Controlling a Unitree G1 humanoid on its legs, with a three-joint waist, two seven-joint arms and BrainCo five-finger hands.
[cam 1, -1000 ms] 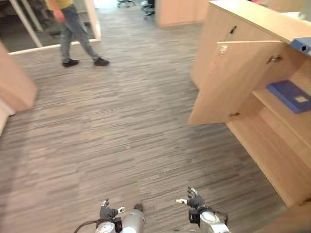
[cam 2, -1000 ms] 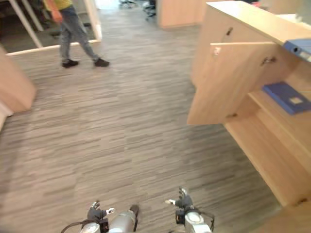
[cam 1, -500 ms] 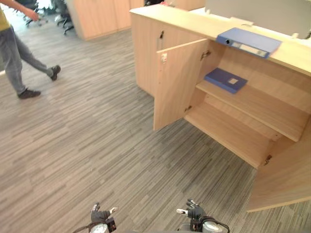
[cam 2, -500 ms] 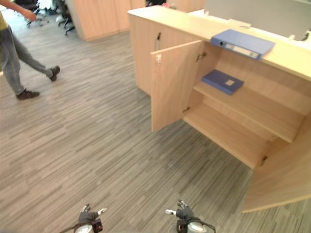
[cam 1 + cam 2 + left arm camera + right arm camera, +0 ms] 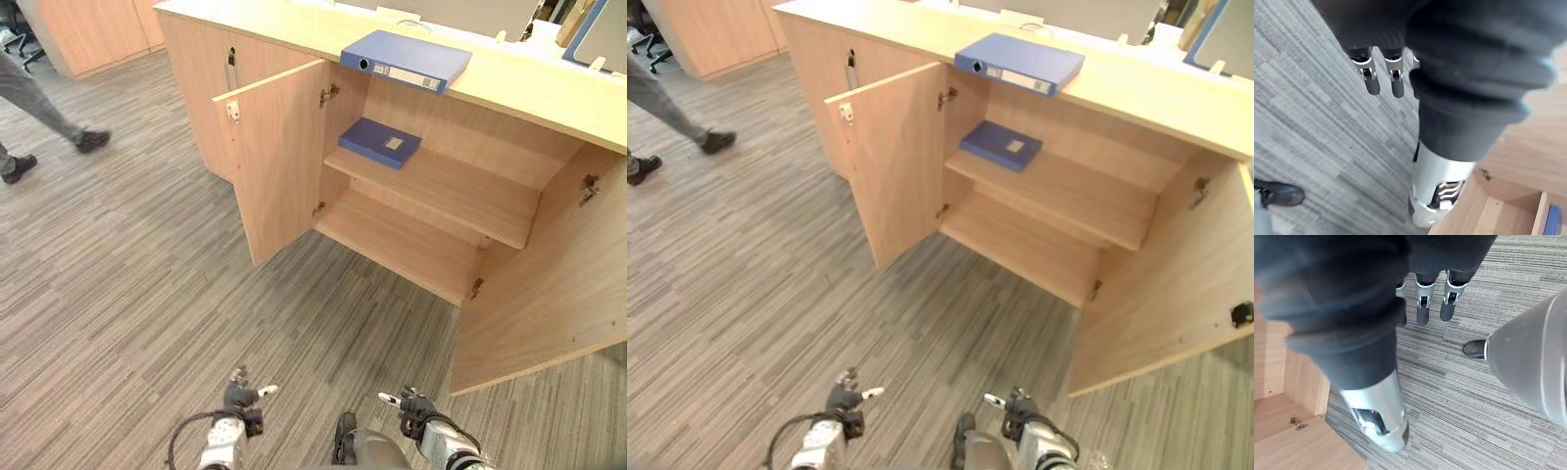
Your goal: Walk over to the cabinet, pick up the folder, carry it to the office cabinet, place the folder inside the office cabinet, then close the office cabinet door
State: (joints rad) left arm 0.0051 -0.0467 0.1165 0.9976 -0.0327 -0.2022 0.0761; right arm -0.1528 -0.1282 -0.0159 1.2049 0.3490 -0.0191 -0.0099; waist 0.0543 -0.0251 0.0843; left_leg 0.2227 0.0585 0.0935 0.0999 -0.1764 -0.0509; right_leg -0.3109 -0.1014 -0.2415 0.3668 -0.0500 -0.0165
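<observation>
A thick blue folder lies flat on top of the low wooden office cabinet. A thinner blue folder rests on the cabinet's upper shelf. Both cabinet doors stand open, the left door and the right door swung out toward me. My left hand and right hand hang low over the floor, well short of the cabinet. In the wrist views the left hand's fingers and the right hand's fingers are straight and hold nothing.
A person's leg and shoe show at the far left on the grey striped carpet. Another wooden cabinet stands at the back left. The open right door juts out over the floor on my right.
The camera has swung round, so the open cabinet now sits at the centre and closer, and the person has slid to the left edge. Both hands stay low and empty.
</observation>
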